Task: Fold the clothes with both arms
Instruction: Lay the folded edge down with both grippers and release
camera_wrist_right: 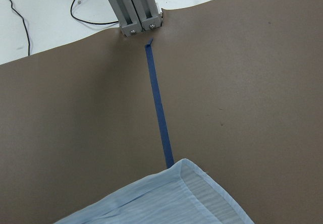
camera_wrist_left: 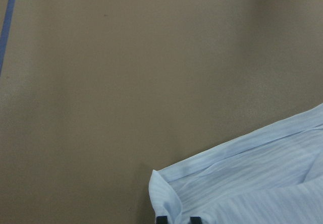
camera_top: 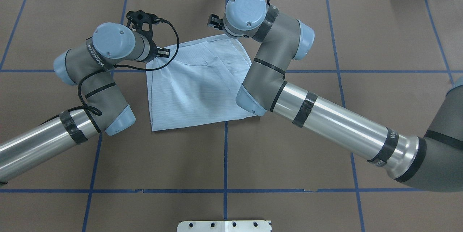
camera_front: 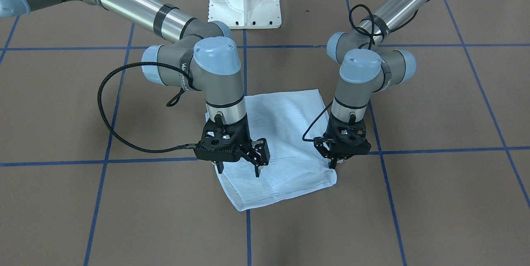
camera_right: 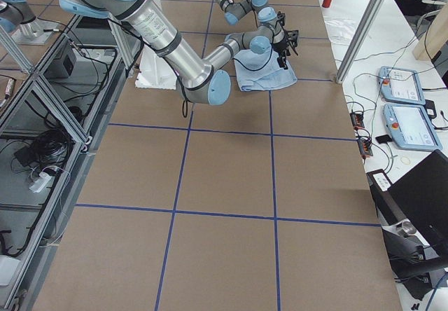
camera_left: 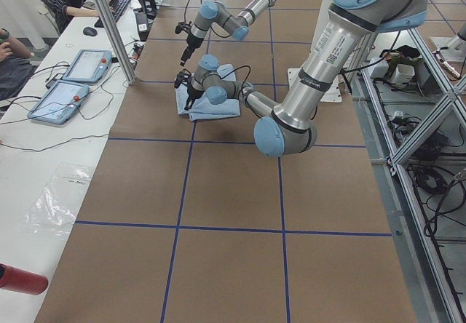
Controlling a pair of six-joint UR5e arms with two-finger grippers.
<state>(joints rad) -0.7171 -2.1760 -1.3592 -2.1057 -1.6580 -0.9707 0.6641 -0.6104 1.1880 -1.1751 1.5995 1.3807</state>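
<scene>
Left claw [camera_front: 333, 165] pinches shirt [camera_front: 285, 121] corner; right claw [camera_front: 239, 171] spread, cable [camera_front: 165, 148] looping beside.

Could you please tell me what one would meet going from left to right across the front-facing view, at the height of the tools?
Black cable loop → right tool → bare middle of the shirt → left tool.

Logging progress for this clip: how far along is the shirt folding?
Done: the shirt lies as a compact rectangle, sleeves out of sight. In hand: the right end effector hangs open by one far corner, the left end effector at the other, grip unclear. Left: perhaps one last fold.
</scene>
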